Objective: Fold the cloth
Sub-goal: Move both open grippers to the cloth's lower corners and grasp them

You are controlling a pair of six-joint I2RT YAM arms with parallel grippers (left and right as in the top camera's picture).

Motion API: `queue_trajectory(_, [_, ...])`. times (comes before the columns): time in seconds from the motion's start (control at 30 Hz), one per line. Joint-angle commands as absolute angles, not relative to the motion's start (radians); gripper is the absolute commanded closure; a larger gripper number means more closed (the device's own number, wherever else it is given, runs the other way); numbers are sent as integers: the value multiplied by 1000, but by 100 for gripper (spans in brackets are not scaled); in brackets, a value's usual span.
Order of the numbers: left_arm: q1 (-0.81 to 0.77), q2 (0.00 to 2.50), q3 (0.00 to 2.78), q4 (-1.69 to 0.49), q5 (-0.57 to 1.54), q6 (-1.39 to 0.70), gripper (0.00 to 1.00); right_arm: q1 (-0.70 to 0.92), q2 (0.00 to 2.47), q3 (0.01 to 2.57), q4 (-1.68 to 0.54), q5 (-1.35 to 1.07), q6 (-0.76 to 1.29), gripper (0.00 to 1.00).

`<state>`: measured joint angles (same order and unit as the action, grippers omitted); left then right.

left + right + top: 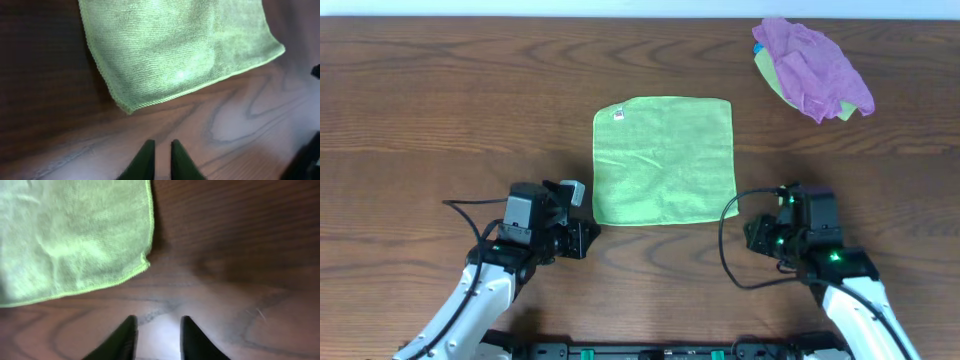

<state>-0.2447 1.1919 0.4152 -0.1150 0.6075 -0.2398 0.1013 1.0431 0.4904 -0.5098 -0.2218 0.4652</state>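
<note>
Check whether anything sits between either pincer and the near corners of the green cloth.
Nothing visible does. Both wrist views show only bare wood between the left pincer and the cloth, and between the right pincer and its corner. The purple cloth bundle lies far off at the table's back right.

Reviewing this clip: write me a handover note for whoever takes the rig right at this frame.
Left gripper: nearly closed with only a thin gap, holding nothing, just short of the cloth's near left corner.
Right gripper: open, empty, just short of the near right corner.
The cloth: lime-green, spread flat and square at the table's middle, white tag at its far left corner.
A bundle of purple and yellow-green cloths sits at the far right, not part of the job.
Done: nothing folded yet.
Left: grasp both near corners, carry them to the far edge, then fold again if needed.
</note>
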Motion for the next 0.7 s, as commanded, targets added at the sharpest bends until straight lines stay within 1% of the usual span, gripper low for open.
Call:
queue_trajectory(0.0, [-241, 1200, 413, -112, 665, -255, 64, 72, 1053, 483, -504, -305, 455, 55])
queue_trajectory(0.03, [-240, 1200, 413, -111, 677, -260, 45, 70, 1053, 484, -504, -308, 455, 50])
queue_trajectory(0.07, [-240, 1200, 413, -110, 690, -260, 6, 69, 1053, 484, -502, -313, 455, 49])
queue_trajectory(0.1, [-240, 1200, 413, -110, 702, -263, 5, 69, 1053, 484, -499, -324, 455, 48])
queue_trajectory(0.17, [-234, 1200, 413, -102, 733, -271, 5, 70, 1053, 484, -488, -350, 455, 38])
queue_trajectory(0.27, [-223, 1200, 413, -55, 849, -269, 5, 70, 1053, 484, -473, -384, 455, 23])
queue_trajectory(0.37, [-216, 1200, 414, 1, 941, -270, 5, 70, 1053, 484, -471, -410, 455, 15])
queue_trajectory(0.43, [-216, 1200, 414, 35, 943, -270, 5, 69, 1053, 484, -471, -440, 456, 6])
queue_trajectory(0.5, [-216, 1200, 414, 67, 941, -270, 5, 69, 1053, 484, -469, -469, 456, 1])
queue_trajectory(0.6, [-216, 1200, 414, 145, 940, -271, 5, 69, 1053, 484, -463, -483, 459, 1])
queue_trajectory(0.67, [-216, 1200, 414, 178, 940, -321, 5, 69, 1052, 484, -463, -484, 465, 1])
